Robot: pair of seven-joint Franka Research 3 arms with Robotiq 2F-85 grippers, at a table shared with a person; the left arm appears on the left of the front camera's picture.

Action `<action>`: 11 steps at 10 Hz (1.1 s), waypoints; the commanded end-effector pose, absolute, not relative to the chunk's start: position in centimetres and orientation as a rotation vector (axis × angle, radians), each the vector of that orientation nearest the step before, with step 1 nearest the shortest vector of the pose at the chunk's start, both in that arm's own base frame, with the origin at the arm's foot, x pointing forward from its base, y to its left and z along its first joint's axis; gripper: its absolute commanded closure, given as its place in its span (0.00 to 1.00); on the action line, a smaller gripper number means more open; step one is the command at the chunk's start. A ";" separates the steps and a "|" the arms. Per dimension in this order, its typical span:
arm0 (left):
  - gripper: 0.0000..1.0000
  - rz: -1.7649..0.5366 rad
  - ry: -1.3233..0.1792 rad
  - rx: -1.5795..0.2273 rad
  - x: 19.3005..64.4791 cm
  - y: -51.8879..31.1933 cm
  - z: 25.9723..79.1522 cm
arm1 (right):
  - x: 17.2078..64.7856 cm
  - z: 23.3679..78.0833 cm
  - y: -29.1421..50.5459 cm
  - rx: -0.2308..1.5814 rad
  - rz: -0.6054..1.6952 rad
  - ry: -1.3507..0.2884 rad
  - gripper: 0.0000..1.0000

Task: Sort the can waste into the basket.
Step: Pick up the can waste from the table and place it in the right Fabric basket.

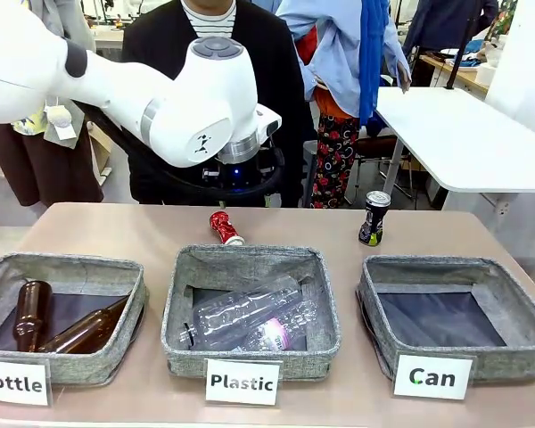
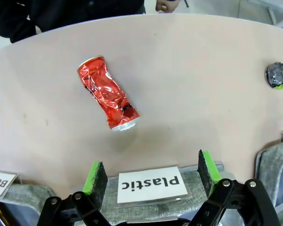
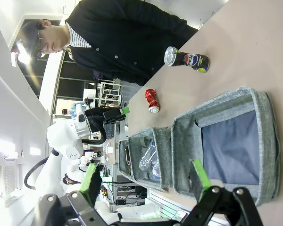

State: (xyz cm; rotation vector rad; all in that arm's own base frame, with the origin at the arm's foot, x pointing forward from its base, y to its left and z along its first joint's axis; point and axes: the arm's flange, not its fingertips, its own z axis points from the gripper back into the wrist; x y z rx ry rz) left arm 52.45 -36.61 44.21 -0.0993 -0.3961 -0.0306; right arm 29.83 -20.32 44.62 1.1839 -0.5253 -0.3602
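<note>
Now left hand point(image 2: 149, 159) hovers, fingers apart, above Plastic basket point(image 1: 250, 260). Crushed red can point(image 2: 108, 93) lies flat on surface point(image 2: 203, 70), upper left of wrist frame. Long axis runs upper-left to lower-right, silver end lower right. Best: advance, roll wrist, pinch across narrow width. Right hand point(image 3: 144, 165) apart above Can basket point(image 1: 446, 265). Black can point(image 1: 374, 218) upright behind it.

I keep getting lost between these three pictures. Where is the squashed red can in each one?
Front view: the red can lies on the table just behind the Plastic basket.
Left wrist view: upper left of centre, lying on bare table.
Right wrist view: small, near the middle.
Shared landmark: the black can, on the same table in all three.
</note>
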 end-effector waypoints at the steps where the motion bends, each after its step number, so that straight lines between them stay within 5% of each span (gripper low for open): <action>1: 0.00 -0.044 -0.401 -0.110 52.2 -36.0 44.2 | 30.0 44.7 -20.3 1.196 -0.353 -0.547 0.00; 5: 0.00 0.202 -0.179 -0.205 54.9 -36.6 42.8 | 30.0 44.7 -20.3 1.196 -0.353 -0.547 0.00; 9: 0.00 0.474 -0.226 -0.115 56.7 -36.6 40.3 | 30.0 44.7 -20.3 1.196 -0.353 -0.547 0.00; 11: 0.00 0.428 -0.204 -0.117 57.7 -37.7 38.9 | 30.0 44.7 -20.3 1.196 -0.353 -0.547 0.00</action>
